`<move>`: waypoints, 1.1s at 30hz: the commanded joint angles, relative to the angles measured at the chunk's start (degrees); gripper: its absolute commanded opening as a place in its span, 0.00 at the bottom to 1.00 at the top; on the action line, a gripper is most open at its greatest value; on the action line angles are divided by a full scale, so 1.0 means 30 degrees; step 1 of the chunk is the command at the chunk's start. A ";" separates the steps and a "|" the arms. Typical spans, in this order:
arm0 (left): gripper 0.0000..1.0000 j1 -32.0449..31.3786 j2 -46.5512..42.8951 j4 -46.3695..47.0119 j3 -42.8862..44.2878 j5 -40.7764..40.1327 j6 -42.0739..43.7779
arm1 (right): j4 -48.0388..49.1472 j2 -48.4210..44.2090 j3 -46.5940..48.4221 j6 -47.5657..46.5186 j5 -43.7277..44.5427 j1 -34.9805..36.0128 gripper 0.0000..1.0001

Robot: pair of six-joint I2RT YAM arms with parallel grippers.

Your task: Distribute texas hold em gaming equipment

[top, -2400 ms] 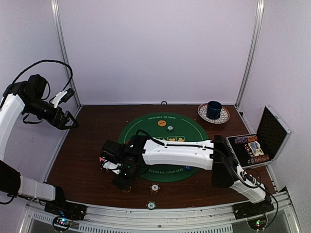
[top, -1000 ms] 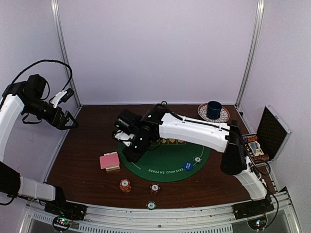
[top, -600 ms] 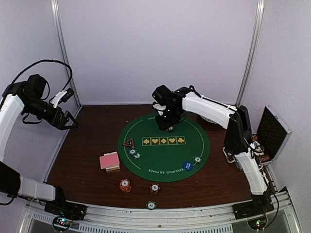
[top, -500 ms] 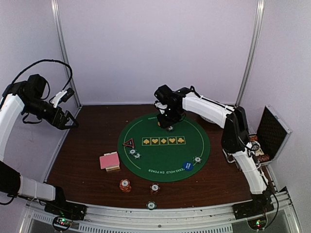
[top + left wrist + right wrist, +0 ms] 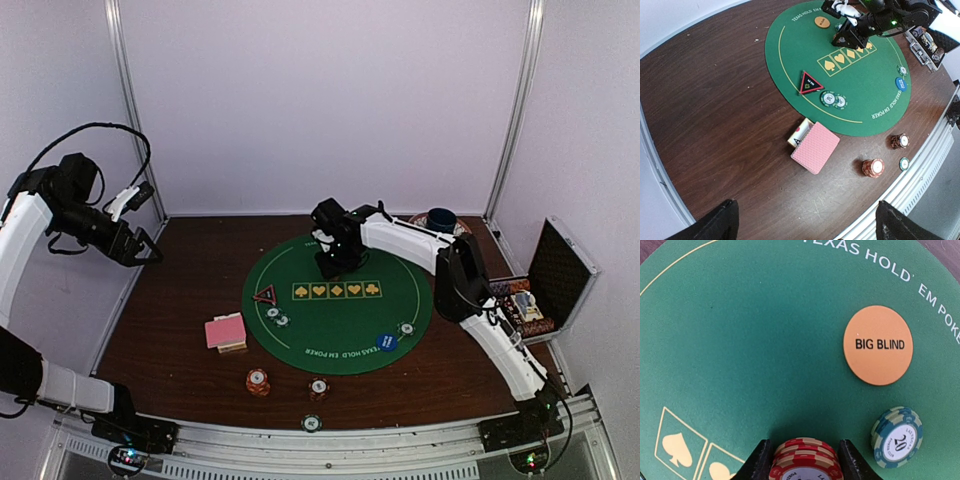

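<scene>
My right gripper (image 5: 806, 462) is shut on a short stack of orange-red striped poker chips (image 5: 806, 456), held low over the far part of the green mat (image 5: 740, 340). An orange "BIG BLIND" disc (image 5: 878, 345) and a green 20 chip (image 5: 897, 436) lie just to its right. From above, the right gripper (image 5: 335, 260) is at the mat's far centre. The left gripper (image 5: 146, 226) hangs open, high over the table's left edge, holding nothing. Below it lie pink-backed cards (image 5: 816, 147), a red-black triangle marker (image 5: 811, 83), two chips (image 5: 834, 100) and a blue disc (image 5: 901, 83).
Two orange-red chip stacks (image 5: 258, 381) (image 5: 318, 387) and a single chip (image 5: 312, 423) sit near the front edge. The open black case (image 5: 548, 285) stands at the right. The dark blue cup (image 5: 442, 214) at the back right is partly hidden by the right arm.
The right arm has swung from the mat's left side to its far centre and settled slightly nearer, now gripping the chips. The left arm has not moved.
</scene>
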 commanded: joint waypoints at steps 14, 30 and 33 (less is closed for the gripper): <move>0.98 0.0062 0.0386 0.0199 0.0328 0.0078 0.0491 | 0.2056 0.1131 0.1156 0.0412 0.0011 -0.0467 0.42; 0.98 0.0062 -0.0224 0.0087 0.0297 -0.0184 0.0498 | 0.1786 -0.2145 0.0906 -0.0126 0.0019 0.0195 0.67; 0.98 0.0062 -0.0342 0.0069 0.0327 -0.0338 0.0597 | 0.1792 -0.3598 -0.0112 -0.0476 0.0062 0.0925 0.67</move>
